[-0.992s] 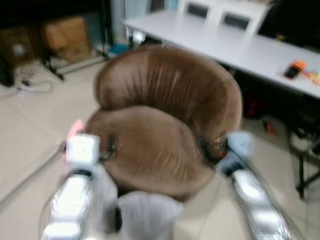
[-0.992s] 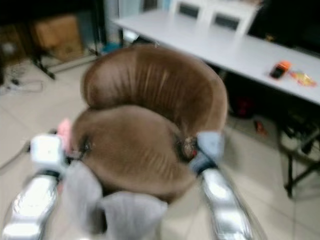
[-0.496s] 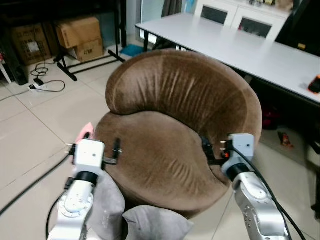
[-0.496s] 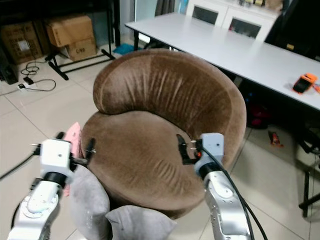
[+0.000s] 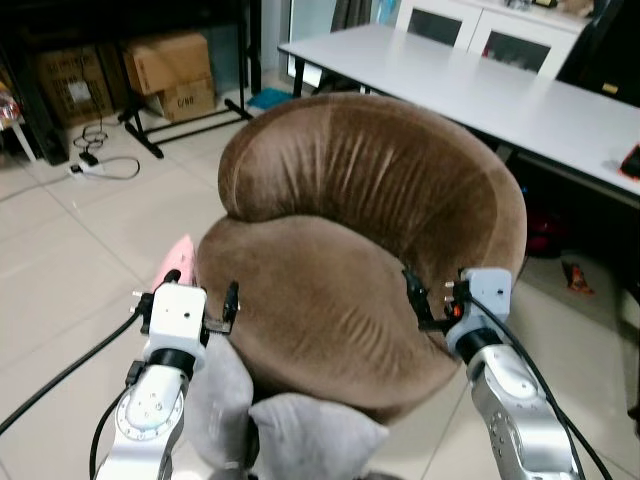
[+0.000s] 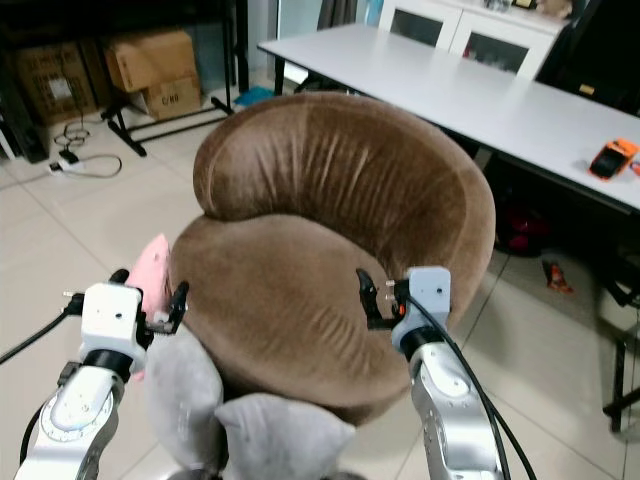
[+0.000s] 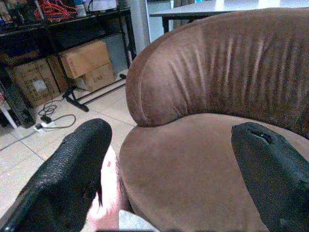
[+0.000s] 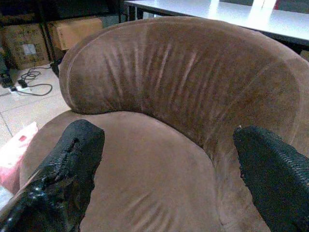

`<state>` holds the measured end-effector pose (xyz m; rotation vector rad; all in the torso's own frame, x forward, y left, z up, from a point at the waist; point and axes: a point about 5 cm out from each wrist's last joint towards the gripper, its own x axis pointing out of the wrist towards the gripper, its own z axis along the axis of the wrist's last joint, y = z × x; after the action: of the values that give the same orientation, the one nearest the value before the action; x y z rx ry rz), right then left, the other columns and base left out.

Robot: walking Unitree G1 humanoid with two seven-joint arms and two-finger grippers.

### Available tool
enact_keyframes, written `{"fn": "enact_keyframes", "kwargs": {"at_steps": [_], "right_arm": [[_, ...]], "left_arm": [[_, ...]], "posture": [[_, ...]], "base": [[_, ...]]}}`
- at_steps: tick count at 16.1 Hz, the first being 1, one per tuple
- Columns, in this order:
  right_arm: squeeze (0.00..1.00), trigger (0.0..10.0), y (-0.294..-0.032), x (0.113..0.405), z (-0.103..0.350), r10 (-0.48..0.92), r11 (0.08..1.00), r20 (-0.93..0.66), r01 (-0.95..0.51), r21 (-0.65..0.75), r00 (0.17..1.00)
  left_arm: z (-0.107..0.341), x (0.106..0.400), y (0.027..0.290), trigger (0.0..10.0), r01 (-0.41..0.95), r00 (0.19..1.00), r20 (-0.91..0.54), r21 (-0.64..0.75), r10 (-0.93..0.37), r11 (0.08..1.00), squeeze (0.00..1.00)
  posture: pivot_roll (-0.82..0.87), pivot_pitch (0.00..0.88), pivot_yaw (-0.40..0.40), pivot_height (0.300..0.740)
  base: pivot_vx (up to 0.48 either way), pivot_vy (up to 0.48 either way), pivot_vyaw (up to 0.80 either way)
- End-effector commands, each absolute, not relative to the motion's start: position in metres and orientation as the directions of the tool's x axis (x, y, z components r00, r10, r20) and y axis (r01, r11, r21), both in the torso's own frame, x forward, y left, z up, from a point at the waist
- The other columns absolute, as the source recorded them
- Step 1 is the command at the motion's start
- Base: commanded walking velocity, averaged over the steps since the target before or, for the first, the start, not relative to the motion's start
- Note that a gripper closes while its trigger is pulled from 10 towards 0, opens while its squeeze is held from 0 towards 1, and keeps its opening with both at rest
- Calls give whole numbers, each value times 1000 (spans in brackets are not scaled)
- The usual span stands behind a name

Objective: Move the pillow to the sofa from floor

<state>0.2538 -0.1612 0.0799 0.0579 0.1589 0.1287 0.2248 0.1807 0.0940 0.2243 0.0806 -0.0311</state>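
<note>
Cardboard boxes: we see them far left, under a dark rack, with a power strip and cable on the tiled floor nearby.
Left gripper: raised at the left edge of the chair seat; its two black fingers stand spread apart and grasp nothing (the wrist view shows brown seat between them).
Pink item: a small pink object just beside the left gripper, between it and the chair's side; we cannot tell what it is.
Grey pillow: low in the head views, against the front of the chair base, between the two silver arms; it is in neither gripper and not on the seat.
Brown round chair: a velvety tub seat with a curved back, central before us (it serves here as the sofa).
Right gripper: at the right edge of the seat, fingers likewise spread wide, empty.
White table: behind and right of the chair, with an orange device on its far right.
</note>
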Motion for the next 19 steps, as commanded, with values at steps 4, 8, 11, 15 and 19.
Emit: {"fn": "enact_keyframes", "kwargs": {"at_steps": [4, 8, 11, 15, 19], "right_arm": [[0, 10000, -166, 254, 81, 125, 991, -152, -116, 67, 981], [0, 10000, -166, 255, 81, 133, 990, -155, -124, 64, 979], [0, 10000, -163, 253, 80, 136, 989, -159, -126, 75, 978], [0, 10000, -154, 243, 77, 137, 987, -187, -119, 105, 973], [0, 10000, -148, 230, 69, 101, 989, -205, -76, 127, 974]], "left_arm": [[91, 224, 180, 10000, 35, 996, -90, 214, -17, 976, 592], [90, 224, 179, 10000, 32, 996, -90, 211, -13, 977, 600], [89, 223, 178, 10000, 54, 995, -90, 213, -35, 975, 596], [92, 227, 176, 10000, 131, 989, -92, 238, -112, 962, 592], [98, 234, 182, 10000, 179, 983, -97, 269, -159, 946, 596]], "posture": [[8, 2, -98, 630], [9, 1, -101, 630], [8, 13, -63, 630], [10, 44, 28, 630], [15, 70, 118, 630]], "base": [[0, 0, 0], [0, 0, 0], [0, 0, 0], [0, 0, 0], [0, 0, 0]]}}
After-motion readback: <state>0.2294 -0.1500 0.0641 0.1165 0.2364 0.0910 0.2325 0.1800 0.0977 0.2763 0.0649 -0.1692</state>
